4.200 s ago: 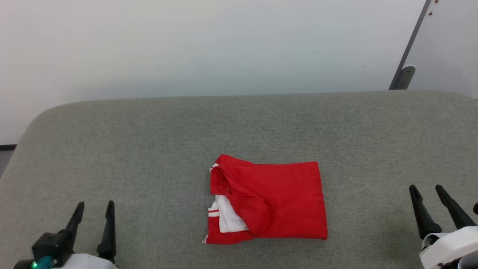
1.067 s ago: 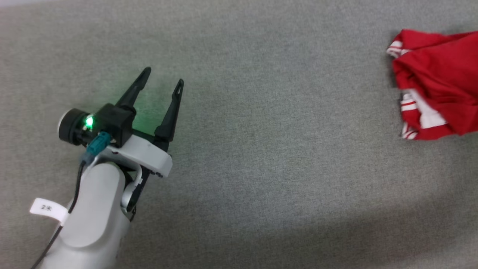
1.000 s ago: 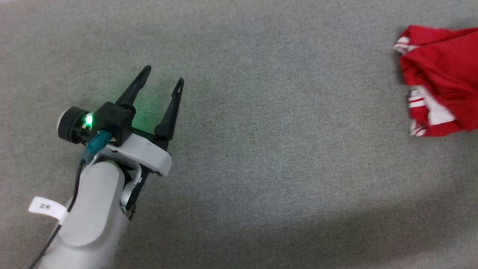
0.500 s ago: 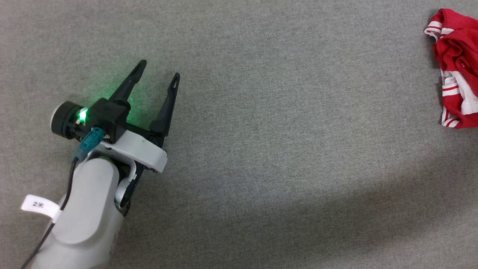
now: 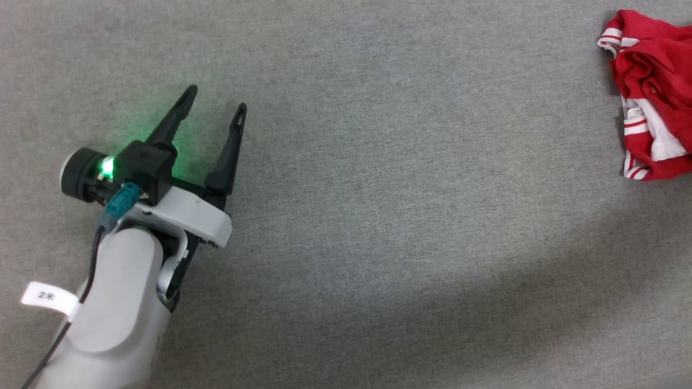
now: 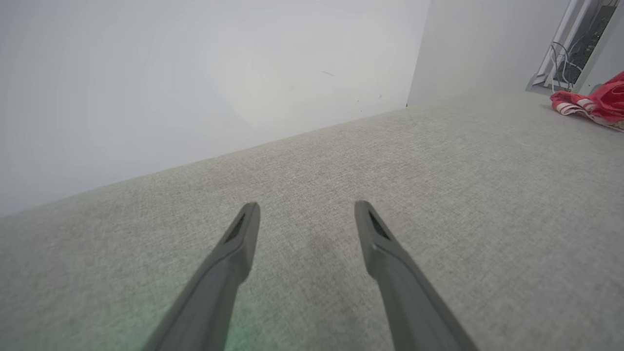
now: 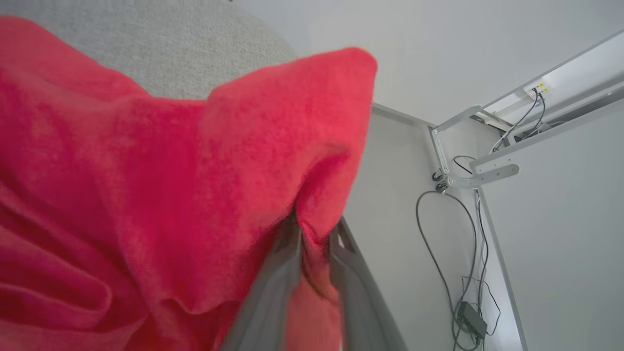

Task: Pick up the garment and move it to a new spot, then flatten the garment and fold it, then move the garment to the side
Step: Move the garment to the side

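The garment (image 5: 654,92), red with white and striped trim, lies bunched at the right edge of the head view on the grey padded surface (image 5: 378,216). In the right wrist view my right gripper (image 7: 316,226) is shut on a fold of the red garment (image 7: 146,170), and the cloth drapes over the fingers. My left gripper (image 5: 216,98) stands open at the left, far from the garment, with nothing between its fingers. The left wrist view shows the left gripper (image 6: 306,207) open over bare surface, with the garment (image 6: 592,103) small at the far right.
A pale wall (image 6: 195,73) runs along the far side of the surface. Beyond the surface's rounded end, the right wrist view shows a metal bracket (image 7: 463,180) with hanging cables and a power adapter (image 7: 470,319).
The garment is still at the right edge of the head view, and looks about as bunched at its left edge as before. The head view has drifted slightly. My left gripper stays open.
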